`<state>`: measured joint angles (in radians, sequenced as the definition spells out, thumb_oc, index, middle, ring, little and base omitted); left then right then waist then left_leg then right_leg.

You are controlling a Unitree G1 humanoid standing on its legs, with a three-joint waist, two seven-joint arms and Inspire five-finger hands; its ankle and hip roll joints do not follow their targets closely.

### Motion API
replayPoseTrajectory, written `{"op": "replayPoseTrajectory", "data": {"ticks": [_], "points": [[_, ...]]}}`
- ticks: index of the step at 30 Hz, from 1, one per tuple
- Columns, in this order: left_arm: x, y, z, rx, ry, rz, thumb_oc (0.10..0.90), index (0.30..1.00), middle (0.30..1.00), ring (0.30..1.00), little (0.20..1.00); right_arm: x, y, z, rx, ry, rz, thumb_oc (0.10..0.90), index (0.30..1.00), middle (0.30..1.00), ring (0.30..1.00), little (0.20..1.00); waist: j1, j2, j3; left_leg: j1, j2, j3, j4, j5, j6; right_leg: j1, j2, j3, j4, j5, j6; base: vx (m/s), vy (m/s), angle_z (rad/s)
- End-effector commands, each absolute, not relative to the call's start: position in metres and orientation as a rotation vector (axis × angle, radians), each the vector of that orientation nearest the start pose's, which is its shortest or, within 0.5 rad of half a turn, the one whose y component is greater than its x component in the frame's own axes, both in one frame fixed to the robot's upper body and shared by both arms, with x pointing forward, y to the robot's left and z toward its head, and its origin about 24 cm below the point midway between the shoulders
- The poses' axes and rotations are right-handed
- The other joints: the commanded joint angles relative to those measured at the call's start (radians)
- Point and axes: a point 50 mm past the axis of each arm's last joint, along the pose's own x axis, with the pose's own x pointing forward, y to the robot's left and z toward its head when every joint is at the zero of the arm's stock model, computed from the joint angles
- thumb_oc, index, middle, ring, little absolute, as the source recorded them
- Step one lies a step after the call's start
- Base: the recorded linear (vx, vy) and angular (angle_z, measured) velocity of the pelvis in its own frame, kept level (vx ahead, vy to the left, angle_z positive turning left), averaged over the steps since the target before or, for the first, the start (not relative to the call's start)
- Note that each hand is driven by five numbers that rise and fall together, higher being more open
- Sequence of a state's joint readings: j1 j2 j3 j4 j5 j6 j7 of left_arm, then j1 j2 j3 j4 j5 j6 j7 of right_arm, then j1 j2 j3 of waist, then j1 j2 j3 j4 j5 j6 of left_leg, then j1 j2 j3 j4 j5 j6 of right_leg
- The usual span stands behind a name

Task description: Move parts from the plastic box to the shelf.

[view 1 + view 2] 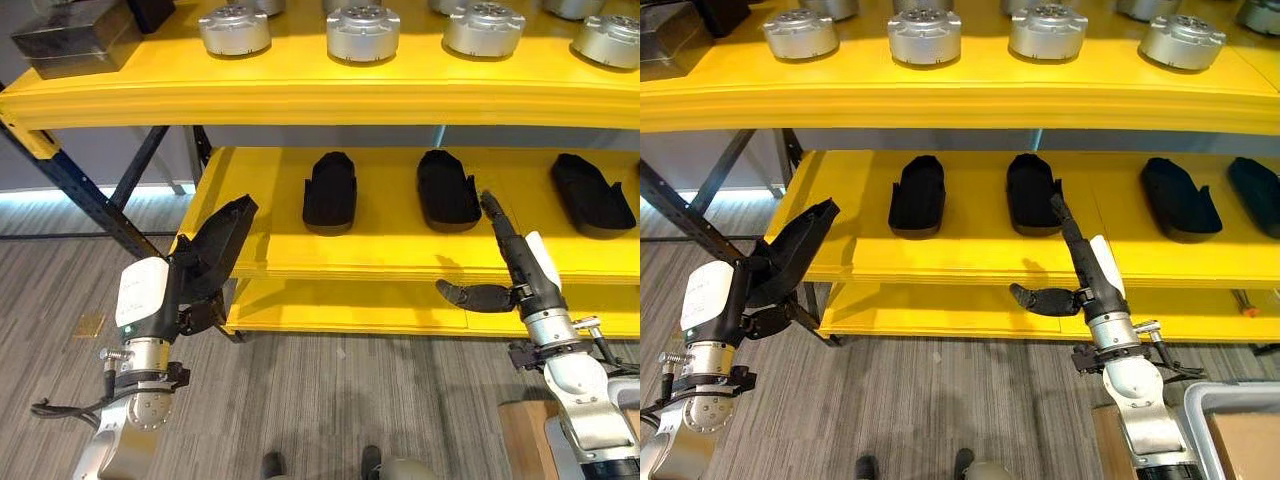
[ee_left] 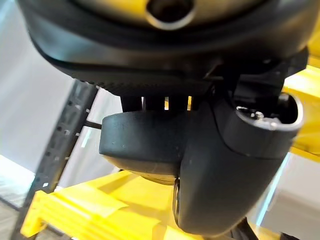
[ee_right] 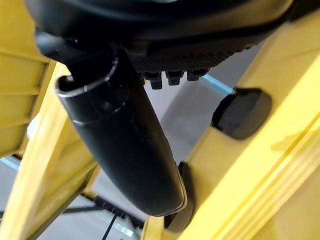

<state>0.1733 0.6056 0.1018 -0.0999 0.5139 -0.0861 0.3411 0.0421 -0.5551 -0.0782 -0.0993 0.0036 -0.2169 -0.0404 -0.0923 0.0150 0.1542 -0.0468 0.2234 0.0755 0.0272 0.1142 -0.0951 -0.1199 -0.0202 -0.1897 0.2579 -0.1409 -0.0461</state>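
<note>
While your robot faced the yellow shelf (image 1: pixel 330 100), its left hand (image 1: pixel 205 262) was raised at the left end of the middle level, fingers curled round a black part (image 1: pixel 228 230) whose tip reached the shelf's left corner. Your left wrist view confirmed this: the thumb (image 2: pixel 225 175) lay across the dark, rounded body of the part (image 2: pixel 145 145), with the yellow shelf edge below it.

Your right hand (image 1: pixel 1085 262) was released and held nothing. Its fingers (image 1: pixel 497 222) were straight and pointed up toward the middle level, the tips just at the right edge of the second black part (image 1: pixel 447 190) lying there; whether they touched it, you could not tell. The thumb (image 1: pixel 475 294) stood out to the left, in front of the shelf's front edge.

On the middle level you had three black parts in the left eye view, the first (image 1: pixel 329 190) left of the second and the third (image 1: pixel 592 195) at the right; the right eye view showed a further one (image 1: pixel 1255 195) at its right edge. On the top level stood a row of round silver-grey metal parts (image 1: pixel 363 30), with a dark metal block (image 1: pixel 75 38) at the left end. A grey bin rim (image 1: pixel 1230 400) showed at the lower right corner of the right eye view.
</note>
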Motion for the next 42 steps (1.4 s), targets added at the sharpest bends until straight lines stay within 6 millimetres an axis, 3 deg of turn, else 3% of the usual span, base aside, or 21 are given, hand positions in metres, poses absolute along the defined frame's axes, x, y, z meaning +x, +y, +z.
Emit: {"op": "replayPoseTrajectory", "data": {"ticks": [1,3,9,17,22,29,33,40,42], "points": [[0.222,0.274,0.166,1.091,-0.558,0.481,0.4,0.3,0.3,0.3,0.3,0.246,-0.244,0.159,-0.557,-0.542,-0.055,0.9,1.0,1.0,1.0,1.0,0.009,-0.028,-0.058,0.004,-0.012,-0.001,0.036,-0.085,-0.02,0.089,-0.077,0.051,-0.128,0.043,0.115,0.07,0.16,0.01],[0.222,0.276,0.167,1.11,-0.557,0.492,0.4,0.3,0.3,0.3,0.3,0.245,-0.245,0.155,-0.554,-0.522,-0.06,0.9,1.0,1.0,1.0,1.0,0.006,-0.038,-0.055,0.007,-0.034,0.03,0.102,-0.149,-0.008,0.11,-0.108,0.064,-0.139,0.054,0.136,0.08,0.184,-0.01],[0.221,0.283,0.176,1.142,-0.573,0.535,0.4,0.3,0.3,0.3,0.3,0.245,-0.245,0.152,-0.554,-0.506,-0.063,0.9,1.0,1.0,1.0,1.0,0.011,-0.055,-0.055,0.012,-0.049,0.085,0.194,-0.233,0.013,0.126,-0.15,0.095,-0.152,0.067,0.163,0.05,0.156,-0.23],[0.224,0.287,0.192,1.177,-0.617,0.597,0.4,0.3,0.3,0.3,0.3,0.243,-0.248,0.147,-0.531,-0.482,-0.086,0.9,1.0,1.0,1.0,1.0,0.0,-0.089,-0.058,0.006,-0.055,0.117,0.272,-0.299,0.03,0.124,-0.168,0.116,-0.147,0.076,0.182,0.03,0.107,-0.18],[0.23,0.286,0.198,1.191,-0.637,0.605,0.4,0.3,0.3,0.3,0.3,0.242,-0.247,0.143,-0.505,-0.469,-0.079,0.9,1.0,1.0,1.0,1.0,-0.006,-0.111,-0.07,0.006,-0.055,0.127,0.278,-0.309,0.034,0.129,-0.169,0.118,-0.159,0.085,0.187,0.02,0.042,-0.05],[0.242,0.283,0.195,1.222,-0.618,0.576,0.4,0.3,0.3,0.3,0.3,0.244,-0.242,0.14,-0.48,-0.459,-0.053,0.9,1.0,1.0,1.0,1.0,-0.02,-0.127,-0.083,0.015,-0.054,0.137,0.26,-0.304,0.036,0.129,-0.163,0.131,-0.168,0.092,0.189,0.02,0.007,-0.03],[0.251,0.279,0.193,1.238,-0.605,0.551,0.4,0.3,0.3,0.3,0.3,0.245,-0.239,0.141,-0.485,-0.462,-0.026,0.9,1.0,1.0,1.0,1.0,-0.031,-0.123,-0.091,0.031,-0.055,0.132,0.216,-0.282,0.029,0.127,-0.157,0.134,-0.169,0.089,0.187,0.01,-0.017,0.01],[0.254,0.279,0.187,1.241,-0.573,0.544,0.4,0.3,0.3,0.3,0.3,0.246,-0.236,0.143,-0.51,-0.464,0.015,0.9,1.0,1.0,1.0,1.0,-0.044,-0.111,-0.094,0.056,-0.001,0.104,0.146,-0.205,-0.017,0.107,-0.089,0.132,-0.127,0.044,0.145,0.0,-0.169,0.03],[0.252,0.283,0.181,1.232,-0.539,0.549,0.4,0.3,0.3,0.3,0.3,0.246,-0.238,0.144,-0.51,-0.468,0.011,0.9,1.0,1.0,1.0,1.0,-0.034,-0.114,-0.08,0.023,0.028,0.088,0.212,-0.134,-0.039,0.114,-0.06,0.128,-0.127,0.037,0.118,-0.03,-0.225,-0.01]]}}
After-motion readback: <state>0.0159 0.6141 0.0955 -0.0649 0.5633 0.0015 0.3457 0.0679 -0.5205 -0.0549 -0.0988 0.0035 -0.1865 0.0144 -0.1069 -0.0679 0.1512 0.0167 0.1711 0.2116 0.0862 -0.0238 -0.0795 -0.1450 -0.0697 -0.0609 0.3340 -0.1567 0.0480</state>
